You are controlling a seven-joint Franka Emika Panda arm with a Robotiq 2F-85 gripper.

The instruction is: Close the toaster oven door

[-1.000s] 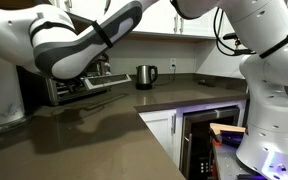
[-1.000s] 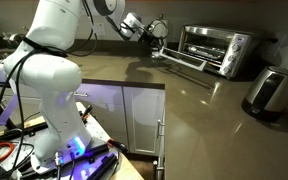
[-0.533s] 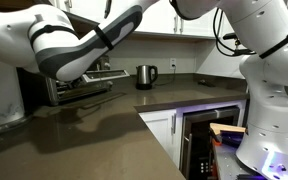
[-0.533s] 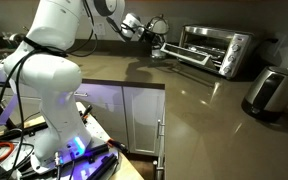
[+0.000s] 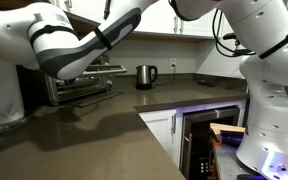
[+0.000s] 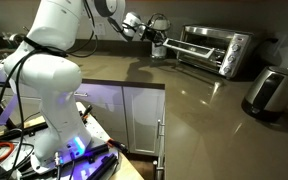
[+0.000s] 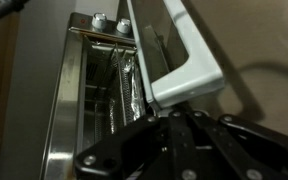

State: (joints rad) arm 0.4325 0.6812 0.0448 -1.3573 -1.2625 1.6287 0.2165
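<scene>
Toaster oven door [image 6: 192, 57] partly open, tilted outward from toaster oven [image 6: 234, 50]; long axis horizontal along oven front; handle [image 7: 194, 65] faces tool [image 6: 156, 47]; tool's fingers are together.

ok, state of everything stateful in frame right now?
toaster oven door: partly open, tilted outward, not shut.
toaster oven: interior exposed, wire rack visible in wrist view.
gripper: at the door's outer edge; shut.
kettle: upright on counter.
cabinet doors: shut.

Dim warm room light; sheen on countertop [image 6: 189, 100]; wrist view dark, close, soft-focus.
</scene>
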